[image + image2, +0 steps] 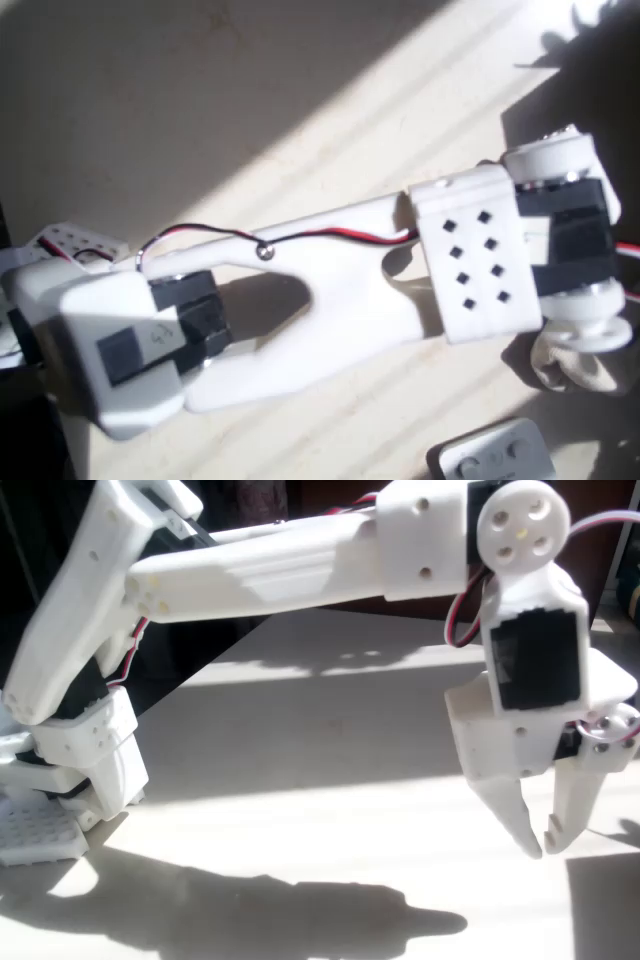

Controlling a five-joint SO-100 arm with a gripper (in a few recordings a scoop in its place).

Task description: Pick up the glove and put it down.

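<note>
Pale tabletop (pixel 200 100), hard sunlight, diagonal shadow bands across it in both views.

Gripper (pixel 545 845) sits lower right of the fixed view, pointing down, fingertips closed together. Nothing held, tips look clear of the surface. Reads as shut and empty.

Glove (pixel 575 365): cream lump at the right edge of the overhead view, lower part, partly hidden under the wrist joint and washed out by glare. Looks like it lies on the table, just below the arm's end. Contact with the fingers: cannot tell.

Grey-white device with round buttons (pixel 495 460) at the bottom edge of the overhead view, near the glove, to its lower left.

Risks, my read:
- Shut jaws won't take lumpy knit; need to widen before descent or they just push it.
- Soft fabric: pinching one stubby finger gives a dangling, slipping hold.
- Glare makes the glove outline hard to judge, so the descent may land off-centre.
- A drifting approach could clip the device.
</note>
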